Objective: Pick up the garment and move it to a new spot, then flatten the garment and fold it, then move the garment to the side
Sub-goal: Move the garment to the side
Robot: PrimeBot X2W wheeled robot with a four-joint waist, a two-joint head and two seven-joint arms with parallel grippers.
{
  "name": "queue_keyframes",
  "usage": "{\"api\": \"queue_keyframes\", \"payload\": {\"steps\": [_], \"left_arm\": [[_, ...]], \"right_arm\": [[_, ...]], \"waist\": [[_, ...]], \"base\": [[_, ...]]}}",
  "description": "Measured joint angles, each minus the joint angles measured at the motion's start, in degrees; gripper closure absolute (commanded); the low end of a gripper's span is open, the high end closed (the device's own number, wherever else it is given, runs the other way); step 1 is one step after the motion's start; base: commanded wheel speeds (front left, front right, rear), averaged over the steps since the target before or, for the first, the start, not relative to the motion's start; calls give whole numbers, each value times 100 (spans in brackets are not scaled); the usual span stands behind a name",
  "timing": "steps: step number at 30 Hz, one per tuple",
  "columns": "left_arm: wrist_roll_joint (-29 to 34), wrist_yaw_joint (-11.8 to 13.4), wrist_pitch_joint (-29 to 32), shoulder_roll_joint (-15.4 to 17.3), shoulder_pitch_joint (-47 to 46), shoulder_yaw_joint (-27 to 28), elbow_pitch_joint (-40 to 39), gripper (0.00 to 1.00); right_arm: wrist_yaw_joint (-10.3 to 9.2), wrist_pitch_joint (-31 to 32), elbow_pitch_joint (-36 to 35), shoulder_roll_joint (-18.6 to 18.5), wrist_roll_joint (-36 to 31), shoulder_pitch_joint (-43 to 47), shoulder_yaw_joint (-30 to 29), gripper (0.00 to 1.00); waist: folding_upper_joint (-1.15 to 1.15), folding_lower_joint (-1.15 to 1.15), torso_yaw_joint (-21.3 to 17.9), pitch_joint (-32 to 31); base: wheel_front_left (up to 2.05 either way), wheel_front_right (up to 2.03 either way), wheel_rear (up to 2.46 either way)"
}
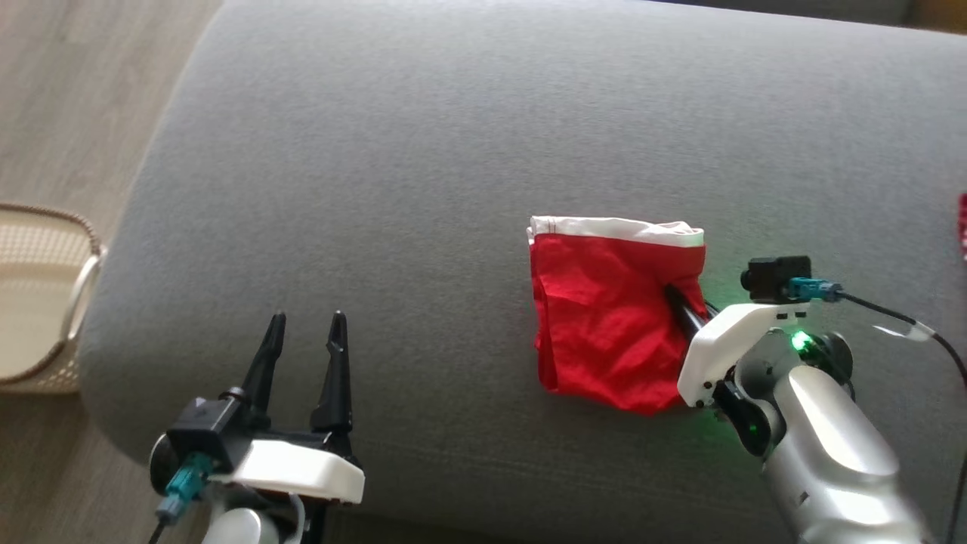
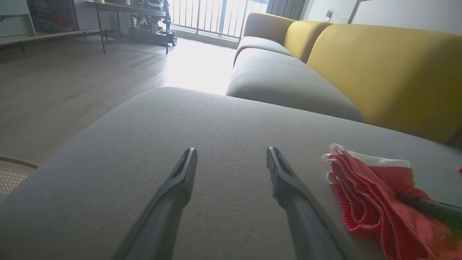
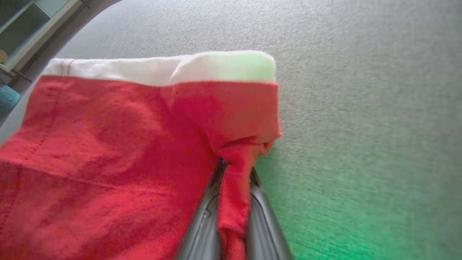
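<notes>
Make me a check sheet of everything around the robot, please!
Surface: grey cushion, smooth.
Job's things: red garment, white-topped, folded over, lying on the cushion.
Clutter: a red scrap at the head view's right edge; too little of it shows to name it.
Grippers: left gripper open, holding nothing, over the cushion; right gripper shut on the garment's right edge.
Cables: black cable at the right wrist; teal-plugged cable at the left wrist.
Surroundings: basket on the wood floor to the left; yellow backrest; bright window.
</notes>
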Motion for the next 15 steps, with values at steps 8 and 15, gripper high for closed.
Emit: {"api": "queue_keyframes", "payload": {"steps": [8,15], "left_arm": [[194,-105,0,3,-198,-60,-121,0],[503,-194,-1,-3,-871,-236,-339,0]], "right_arm": [[0,40,-302,-595,-632,-411,710,100],[0,290,-1009,-1363,-781,-910,1114,100]], "waist": [[0,0,-587,23],[0,0,-1248,320]], "base": [[0,0,0],[0,0,0]]}}
